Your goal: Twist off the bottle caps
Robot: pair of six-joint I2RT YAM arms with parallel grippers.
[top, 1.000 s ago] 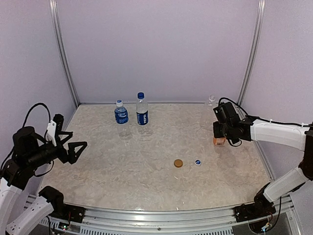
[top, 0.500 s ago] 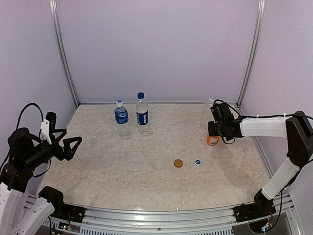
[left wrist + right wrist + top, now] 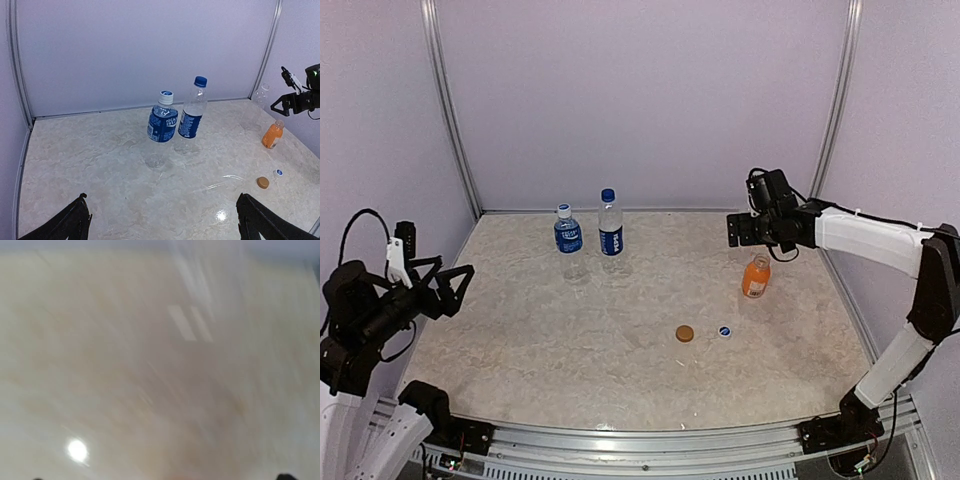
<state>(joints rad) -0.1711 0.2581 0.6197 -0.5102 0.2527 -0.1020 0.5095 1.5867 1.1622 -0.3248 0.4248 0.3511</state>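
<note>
The left gripper [image 3: 458, 288] hangs over the left edge of the table [image 3: 520, 350], its two fingers spread wide with nothing between them. The right gripper [image 3: 735, 231] is raised at the far right, and its fingertips sit far apart at the bottom corners of its own blurred wrist view, so it is released and holds nothing.

Just below and in front of it, the short bottle with orange liquid [image 3: 756, 276] stands upright on the table with no cap on, clear of the fingers. A small clear bottle [image 3: 256, 102] stands further back near the right corner, faint against the wall.

Two loose caps lie side by side on the table nearer the front: the orange-brown cap [image 3: 685, 333] and, just to its right, a small blue cap with a whitish rim [image 3: 725, 331].

Toward the back left, two clear bottles with dark blue labels stand upright next to each other, the shorter bottle [image 3: 568, 240] on the left and the taller bottle [image 3: 611, 230] on the right, each with its blue cap screwed on
</note>
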